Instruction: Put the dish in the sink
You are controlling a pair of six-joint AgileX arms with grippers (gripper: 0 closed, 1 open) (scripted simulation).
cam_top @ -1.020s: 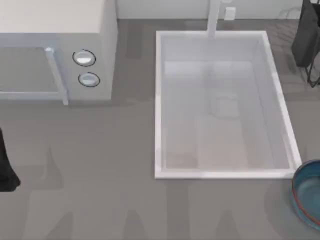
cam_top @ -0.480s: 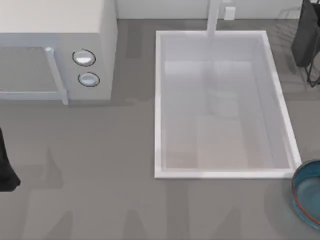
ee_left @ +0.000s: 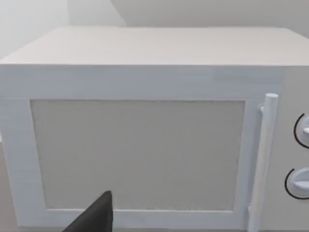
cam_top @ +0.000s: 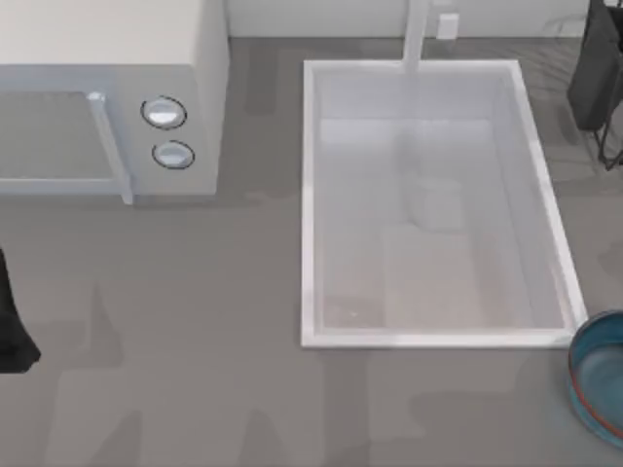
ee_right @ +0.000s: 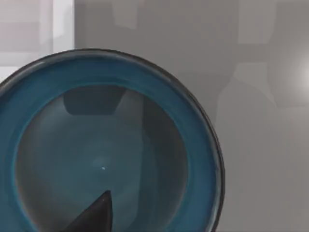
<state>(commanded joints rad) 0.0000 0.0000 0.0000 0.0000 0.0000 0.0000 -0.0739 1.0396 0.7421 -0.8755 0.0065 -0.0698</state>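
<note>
The dish [cam_top: 600, 377] is seen on the table [cam_top: 195, 389] at the near right edge, at about 4 o'clock from the sink [cam_top: 310, 243], just beside its near right corner. A dark fingertip [ee_right: 94, 215] is seen over the dish; whether either claw is spread cannot be told. Farther, at 10 o'clock, the microwave [cam_top: 107, 97] is placed.

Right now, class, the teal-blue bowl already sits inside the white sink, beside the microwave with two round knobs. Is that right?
Not quite. The teal-blue bowl is not inside the sink; it rests on the grey table just outside the basin's near right corner, as the top view shows. The microwave with two round knobs does stand beside the sink.
</note>
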